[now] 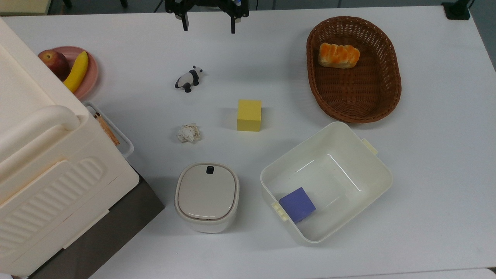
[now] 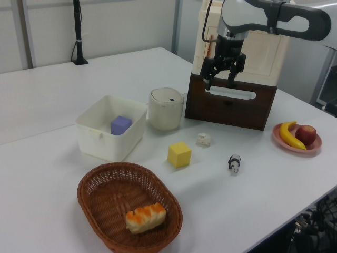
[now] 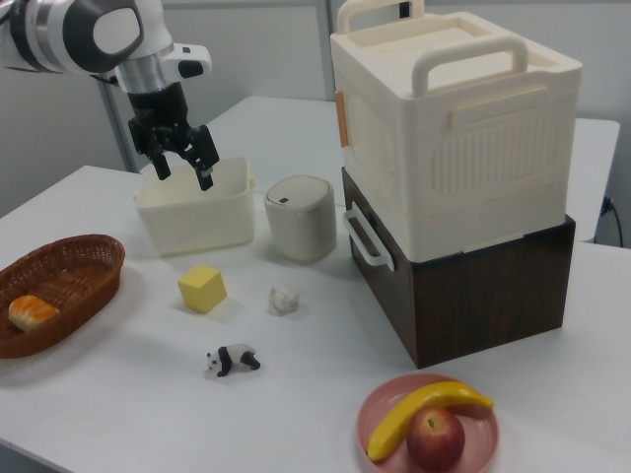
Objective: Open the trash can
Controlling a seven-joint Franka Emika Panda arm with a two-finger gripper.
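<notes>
The trash can (image 1: 206, 197) is a small cream-white rounded bin standing near the table's front edge in the top view. Its beige lid lies flat and closed, with the black push button (image 1: 210, 169) on the lid's far edge. It also stands beside the dark brown base in the left view (image 2: 166, 108) and in the right view (image 3: 301, 217). My gripper (image 1: 209, 25) hangs open and empty, high over the far side of the table, well away from the bin. Its fingers point down in the left view (image 2: 219, 81) and the right view (image 3: 185, 172).
A big cream box (image 1: 38, 155) on a dark base stands at the top view's left. A lidless tub (image 1: 329, 128) with a purple block (image 1: 297, 204) sits beside the bin. Between gripper and bin lie a yellow cube (image 1: 249, 115), crumpled paper (image 1: 189, 133) and a toy panda (image 1: 188, 79).
</notes>
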